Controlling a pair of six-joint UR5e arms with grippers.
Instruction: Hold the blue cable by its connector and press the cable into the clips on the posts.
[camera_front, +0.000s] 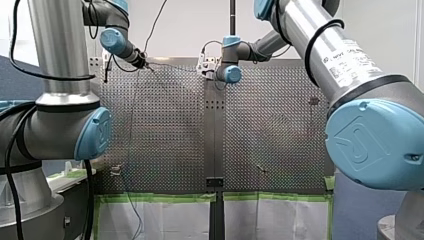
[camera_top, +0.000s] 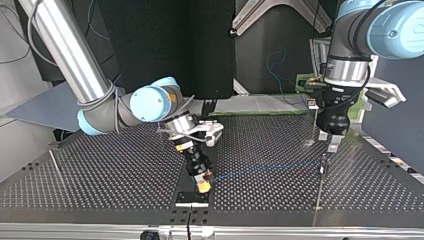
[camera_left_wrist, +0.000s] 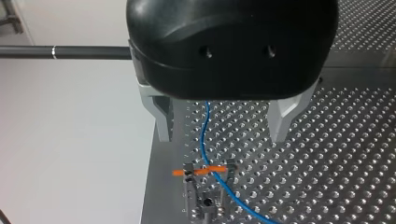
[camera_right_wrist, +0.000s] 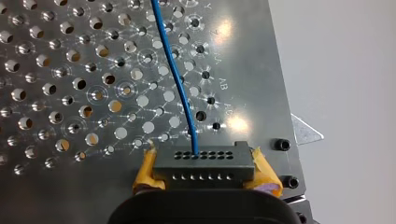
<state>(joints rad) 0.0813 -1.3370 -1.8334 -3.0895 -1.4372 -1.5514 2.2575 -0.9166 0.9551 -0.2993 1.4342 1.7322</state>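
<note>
In the top view my right tool (camera_top: 202, 184) stands mid-counter (camera_top: 100, 175), near the edge closest to that camera. My left tool (camera_top: 332, 145) is well apart at the view's right, farther back. The cable (camera_top: 265, 169) runs between them. The connector (camera_right_wrist: 203, 163) sits in my right tool. Under my left tool, the cable passes between its fingers (camera_left_wrist: 163, 126), then crosses the clip (camera_left_wrist: 205, 171) on a post (camera_left_wrist: 203, 200).

Thin blue cable (camera_right_wrist: 183, 93) runs from dark multi-hole connector (camera_right_wrist: 203, 165), crossing an orange clip (camera_left_wrist: 192, 171).

arms (camera_top: 75, 55) (camera_top: 350, 40): 2 | tools (camera_top: 202, 184) (camera_top: 331, 145): 2 | blue cable (camera_right_wrist: 180, 79): 1 | connector (camera_right_wrist: 204, 163): 1 | clip post (camera_left_wrist: 205, 203) clearly seen: 1
</note>
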